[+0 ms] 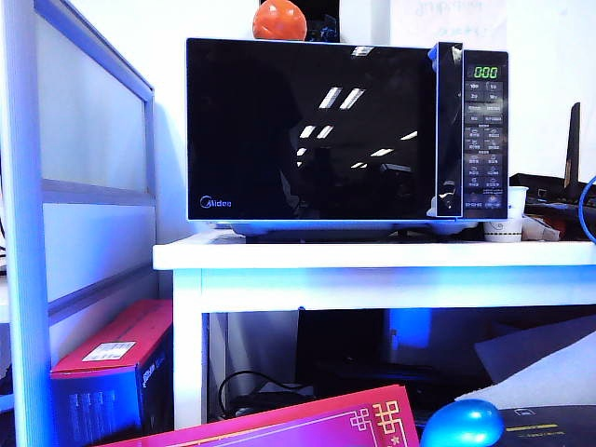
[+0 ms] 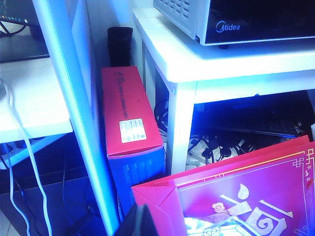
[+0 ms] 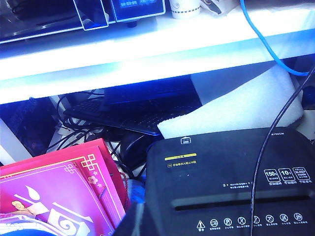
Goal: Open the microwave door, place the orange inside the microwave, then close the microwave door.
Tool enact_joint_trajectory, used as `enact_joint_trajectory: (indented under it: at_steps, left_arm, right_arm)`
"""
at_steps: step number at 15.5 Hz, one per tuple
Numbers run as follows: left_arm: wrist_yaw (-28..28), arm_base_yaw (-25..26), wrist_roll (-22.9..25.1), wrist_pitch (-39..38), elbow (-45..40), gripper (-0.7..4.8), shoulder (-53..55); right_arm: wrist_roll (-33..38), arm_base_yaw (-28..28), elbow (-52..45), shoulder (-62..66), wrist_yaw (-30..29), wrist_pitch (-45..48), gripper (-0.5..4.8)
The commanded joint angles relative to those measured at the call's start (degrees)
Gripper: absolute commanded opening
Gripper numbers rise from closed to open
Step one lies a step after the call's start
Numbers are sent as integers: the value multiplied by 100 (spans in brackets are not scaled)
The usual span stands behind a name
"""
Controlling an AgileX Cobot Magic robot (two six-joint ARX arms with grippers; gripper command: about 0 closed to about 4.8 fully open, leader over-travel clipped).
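Only the exterior view shows the orange point(image 1: 279, 20) atop the microwave point(image 1: 346, 130); both pincers closed, low.

We read "Midea" in white on the microwave door point(image 1: 312, 130), low at its left corner, and green "0:00" on the microwave point(image 1: 346, 135) display. The black shredder point(image 3: 231, 182) carries "150" and "10" icons.

White bench point(image 1: 372, 256) carries the microwave point(image 1: 346, 130) (door point(image 1: 312, 130) shut), with a paper cup point(image 1: 505, 222) just beside its panel end, near bench edge.
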Motion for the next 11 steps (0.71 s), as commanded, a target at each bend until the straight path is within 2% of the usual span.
enact_joint_trajectory:
  at_steps: [1,4,7,9,11]
  left_arm:
    - [9,-7,-15,-114,-13,-5,-17]
    - [9,-7,-66,-85,-13,-5,-20]
    - [-273,-7,-885,1180,92,-5,-17]
    - [-772,-4,-981,1508,525,-5,-15]
    - [-1381,-2,-809,1563,1353,-5,238]
  right_arm:
    - [17,4,-20,-7,-4,-26,-1]
    - [131,4,-20,-7,-4,177,-1]
    - [1539,2,79,-7,-2,1429,-1]
    - [1869,2,584,-7,2,1488,-2]
    - [1878,-7,1554,243,201,1154,-2]
